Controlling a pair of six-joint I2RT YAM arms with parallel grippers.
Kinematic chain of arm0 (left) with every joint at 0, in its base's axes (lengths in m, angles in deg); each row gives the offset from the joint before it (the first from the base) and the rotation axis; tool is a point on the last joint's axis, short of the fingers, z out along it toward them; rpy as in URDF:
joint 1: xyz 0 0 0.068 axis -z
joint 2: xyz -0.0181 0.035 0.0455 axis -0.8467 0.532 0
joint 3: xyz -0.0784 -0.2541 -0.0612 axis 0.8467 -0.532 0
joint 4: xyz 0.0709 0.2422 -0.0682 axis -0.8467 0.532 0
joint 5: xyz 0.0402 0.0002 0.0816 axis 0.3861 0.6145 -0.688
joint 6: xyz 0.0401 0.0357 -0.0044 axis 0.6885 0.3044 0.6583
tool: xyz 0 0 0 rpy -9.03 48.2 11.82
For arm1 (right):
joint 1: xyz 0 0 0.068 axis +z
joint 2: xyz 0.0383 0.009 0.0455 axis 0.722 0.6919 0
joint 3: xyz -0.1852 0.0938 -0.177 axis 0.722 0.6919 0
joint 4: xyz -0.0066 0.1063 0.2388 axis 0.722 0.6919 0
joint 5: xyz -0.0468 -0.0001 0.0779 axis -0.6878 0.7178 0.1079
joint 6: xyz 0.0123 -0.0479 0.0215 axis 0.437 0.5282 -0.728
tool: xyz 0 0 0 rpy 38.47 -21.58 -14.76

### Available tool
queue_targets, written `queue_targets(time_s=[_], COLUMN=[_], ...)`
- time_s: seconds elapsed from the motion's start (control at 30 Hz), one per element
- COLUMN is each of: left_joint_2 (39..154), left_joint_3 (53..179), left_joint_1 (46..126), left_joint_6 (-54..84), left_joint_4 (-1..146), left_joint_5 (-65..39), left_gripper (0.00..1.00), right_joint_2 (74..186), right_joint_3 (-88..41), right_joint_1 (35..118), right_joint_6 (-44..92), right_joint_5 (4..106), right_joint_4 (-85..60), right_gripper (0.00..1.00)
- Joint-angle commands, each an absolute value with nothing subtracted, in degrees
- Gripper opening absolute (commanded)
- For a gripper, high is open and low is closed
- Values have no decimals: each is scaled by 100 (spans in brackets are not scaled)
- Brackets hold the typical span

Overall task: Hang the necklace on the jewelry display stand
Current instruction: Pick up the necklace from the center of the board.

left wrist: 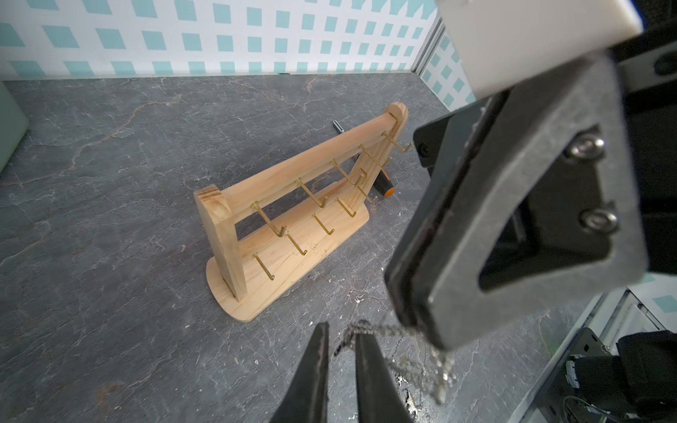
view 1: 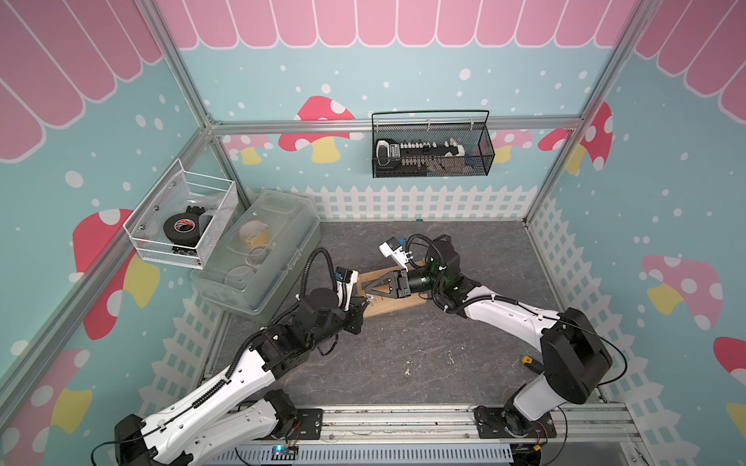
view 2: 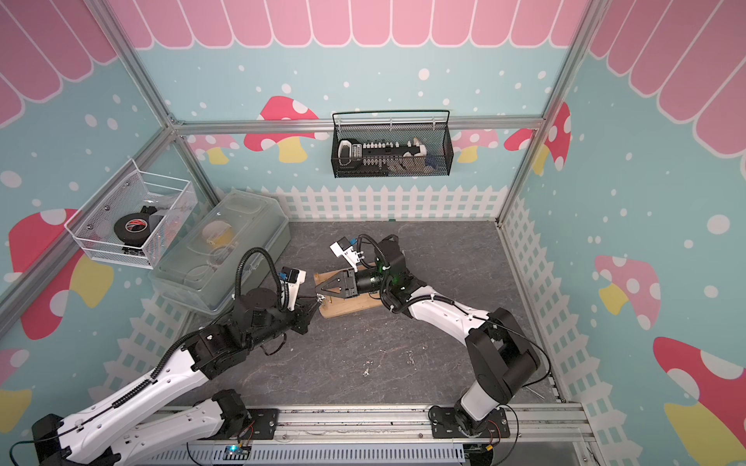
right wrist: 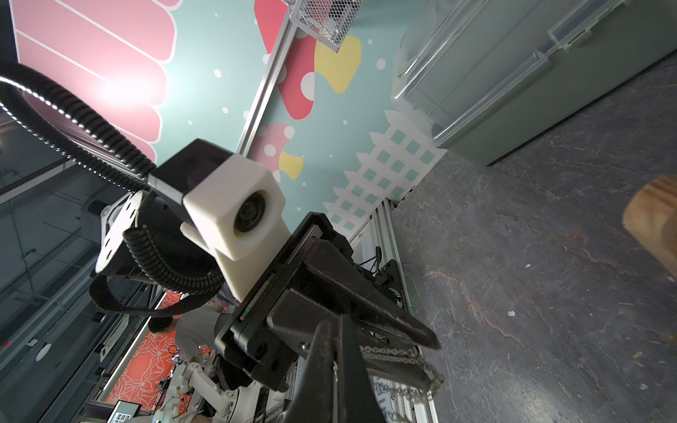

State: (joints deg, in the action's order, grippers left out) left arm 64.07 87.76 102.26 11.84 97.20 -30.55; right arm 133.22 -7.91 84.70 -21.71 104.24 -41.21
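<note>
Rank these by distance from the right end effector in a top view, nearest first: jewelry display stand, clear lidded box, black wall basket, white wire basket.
1. Jewelry display stand: directly beneath the right end effector.
2. Clear lidded box: on the table beside the left wall.
3. Black wall basket: hanging on the back wall.
4. White wire basket: mounted on the left wall.

Both top views look steeply down from high above the front rail, taking in the whole table (view 1: 403, 355) and both arms. The left wrist view looks close along its pincer (left wrist: 340, 366) toward the wooden stand (left wrist: 282, 227) and the back wall. The right wrist view faces the opposite way, toward the left pincer (right wrist: 421, 351). All four views share part of the wooden stand.
</note>
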Motion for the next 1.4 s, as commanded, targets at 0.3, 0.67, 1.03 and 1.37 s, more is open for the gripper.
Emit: queue_targets(time_s=[0.3, 0.67, 1.03, 1.37], left_joint_2=[6254, 6271, 6191, 6281], left_joint_3=[8843, 8893, 8856, 8837], left_joint_1=[10256, 10267, 10268, 10268], left_joint_6=[1392, 1414, 1392, 1374], left_joint_4=[9968, 9978, 10043, 9875], left_joint_5=[-3071, -2964, -3109, -3100], left_gripper=[16, 16, 16, 16], right_joint_2=[13402, 13376, 13343, 13369], right_joint_3=[-1057, -1054, -1026, -978], right_joint_1=[8471, 8470, 8473, 8502], right_joint_6=[-1790, -1650, -1650, -1874], right_joint_5=[10292, 10220, 10233, 10312], right_joint_4=[-3692, -3479, -3463, -3744], right_gripper=[0, 0, 0, 0])
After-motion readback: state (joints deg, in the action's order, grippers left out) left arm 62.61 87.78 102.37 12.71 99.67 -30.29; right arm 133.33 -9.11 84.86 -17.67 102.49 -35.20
